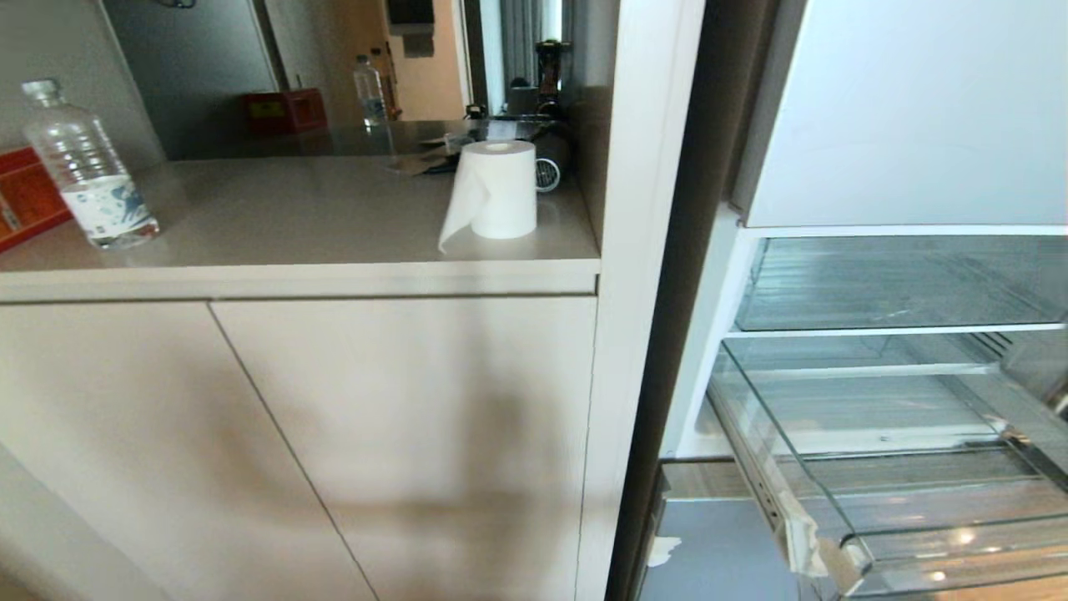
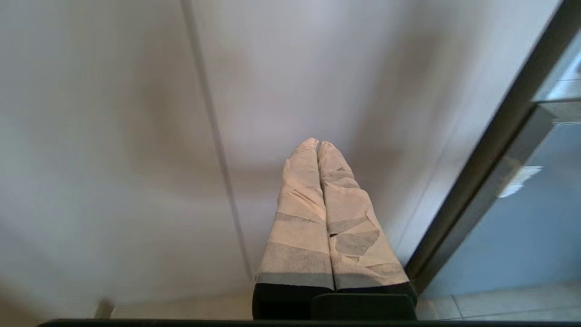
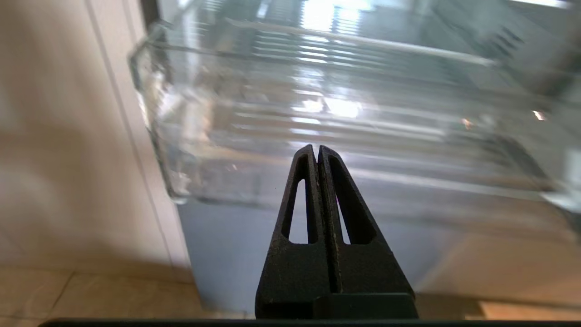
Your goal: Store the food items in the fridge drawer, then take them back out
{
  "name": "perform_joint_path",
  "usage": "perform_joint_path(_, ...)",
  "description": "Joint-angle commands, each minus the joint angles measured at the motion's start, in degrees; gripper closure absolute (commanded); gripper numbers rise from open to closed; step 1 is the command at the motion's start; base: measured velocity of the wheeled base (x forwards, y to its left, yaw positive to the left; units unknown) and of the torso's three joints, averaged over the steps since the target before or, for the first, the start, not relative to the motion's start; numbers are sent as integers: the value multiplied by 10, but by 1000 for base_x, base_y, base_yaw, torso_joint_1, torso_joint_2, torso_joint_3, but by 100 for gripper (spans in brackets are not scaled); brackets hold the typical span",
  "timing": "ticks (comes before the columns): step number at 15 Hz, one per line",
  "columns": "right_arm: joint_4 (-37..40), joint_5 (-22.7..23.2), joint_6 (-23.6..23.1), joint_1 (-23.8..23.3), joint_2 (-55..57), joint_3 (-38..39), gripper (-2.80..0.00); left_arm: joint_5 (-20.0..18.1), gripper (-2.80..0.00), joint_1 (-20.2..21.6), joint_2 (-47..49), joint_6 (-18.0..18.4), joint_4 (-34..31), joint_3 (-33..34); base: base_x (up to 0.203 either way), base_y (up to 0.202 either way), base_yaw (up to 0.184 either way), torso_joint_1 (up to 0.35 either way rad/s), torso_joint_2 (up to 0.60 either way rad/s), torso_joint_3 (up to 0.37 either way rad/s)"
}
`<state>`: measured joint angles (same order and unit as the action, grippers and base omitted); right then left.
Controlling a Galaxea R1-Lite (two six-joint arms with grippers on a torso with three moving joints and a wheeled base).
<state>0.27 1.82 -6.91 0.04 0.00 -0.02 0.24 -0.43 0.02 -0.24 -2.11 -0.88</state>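
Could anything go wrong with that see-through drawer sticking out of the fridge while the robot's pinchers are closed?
Maybe. The fridge drawer stands pulled out and is clear, so an arm could bump its front lip. The right gripper points at it with fingers shut, so it cannot pick anything up until it opens. No fruit shows in any view, so the robot may need to look for it. The left gripper just faces the cabinet door.

Head camera above cabinet (image 1: 334, 434) and drawer (image 1: 918, 501), left wrist near cabinet, right wrist near drawer
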Motion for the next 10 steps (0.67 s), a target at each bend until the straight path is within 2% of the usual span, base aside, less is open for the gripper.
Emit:
perform_joint_path(1,2,2,-2,0,0,0,0,0,0,0,0,0,0,0,-2,8,-175,6,2,10)
perform_joint_path(10,1,-1,18,0,0,0,0,0,0,0,0,0,0,0,1,6,-177,4,3,1)
